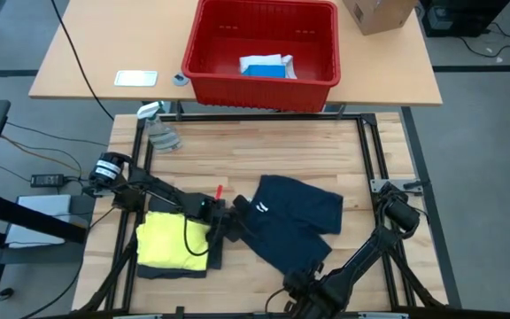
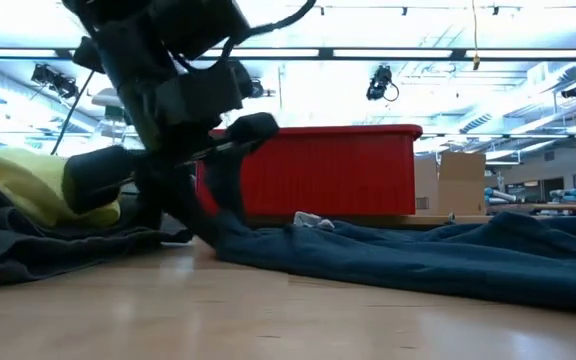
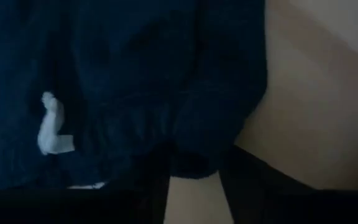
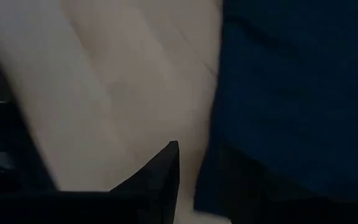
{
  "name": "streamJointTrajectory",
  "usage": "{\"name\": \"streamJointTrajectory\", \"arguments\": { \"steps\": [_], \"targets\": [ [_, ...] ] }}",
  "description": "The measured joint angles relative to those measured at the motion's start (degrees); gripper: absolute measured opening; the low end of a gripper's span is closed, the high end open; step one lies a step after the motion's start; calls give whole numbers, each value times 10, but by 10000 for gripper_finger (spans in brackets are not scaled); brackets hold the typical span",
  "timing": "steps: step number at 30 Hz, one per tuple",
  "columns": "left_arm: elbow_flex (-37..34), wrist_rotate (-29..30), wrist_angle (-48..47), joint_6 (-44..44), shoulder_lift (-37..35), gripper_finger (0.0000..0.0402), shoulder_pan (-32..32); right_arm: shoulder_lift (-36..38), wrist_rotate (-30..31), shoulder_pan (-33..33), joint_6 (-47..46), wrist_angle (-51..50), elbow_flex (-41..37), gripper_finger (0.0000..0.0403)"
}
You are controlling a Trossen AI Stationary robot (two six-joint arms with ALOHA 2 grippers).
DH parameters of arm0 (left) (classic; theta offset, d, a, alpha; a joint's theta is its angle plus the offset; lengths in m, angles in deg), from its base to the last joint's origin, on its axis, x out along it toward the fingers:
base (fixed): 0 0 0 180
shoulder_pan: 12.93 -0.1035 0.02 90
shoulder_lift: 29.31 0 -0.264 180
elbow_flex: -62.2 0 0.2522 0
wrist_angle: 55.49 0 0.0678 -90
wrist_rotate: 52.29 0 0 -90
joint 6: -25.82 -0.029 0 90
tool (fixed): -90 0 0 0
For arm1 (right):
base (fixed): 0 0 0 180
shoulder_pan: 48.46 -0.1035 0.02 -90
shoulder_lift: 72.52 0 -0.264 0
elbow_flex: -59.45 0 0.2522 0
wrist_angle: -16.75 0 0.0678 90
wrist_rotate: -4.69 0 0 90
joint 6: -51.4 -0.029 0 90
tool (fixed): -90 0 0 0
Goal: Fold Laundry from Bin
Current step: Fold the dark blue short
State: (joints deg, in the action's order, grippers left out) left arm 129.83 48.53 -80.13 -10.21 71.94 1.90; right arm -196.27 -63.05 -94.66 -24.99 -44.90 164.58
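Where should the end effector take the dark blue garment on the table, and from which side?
Probably at a free corner of the dark blue garment, such as the one farthest from the red bin, coming from above. The cloth lies flat and crumpled on the wooden table, so only its edges give something to pinch.

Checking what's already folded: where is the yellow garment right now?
In the high view the yellow garment lies on a dark grey garment at the table's front left, beside the navy shorts, with the left tool between them.

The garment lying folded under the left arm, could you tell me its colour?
Bright yellow garment, clearest in the high view.
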Motion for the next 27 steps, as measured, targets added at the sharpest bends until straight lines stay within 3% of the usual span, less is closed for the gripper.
{"name": "streamJointTrajectory", "arguments": {
  "steps": [5,10,13,17,22,27],
  "targets": [
    [1,-64,15,34,10,75,1,1,-38,4,-2,4,-21,117],
    [1,-68,16,58,14,11,20,5,-65,4,-34,27,-54,109],
    [2,-70,15,75,14,9,34,6,-77,4,-36,30,-60,87],
    [2,-79,6,139,1,6,50,26,-117,5,-47,29,-63,17],
    [23,-118,-27,241,-49,3,61,107,-125,5,-45,6,-63,6],
    [51,-114,-35,349,-98,2,39,185,-61,12,-15,-103,-63,4]
  ]
}}
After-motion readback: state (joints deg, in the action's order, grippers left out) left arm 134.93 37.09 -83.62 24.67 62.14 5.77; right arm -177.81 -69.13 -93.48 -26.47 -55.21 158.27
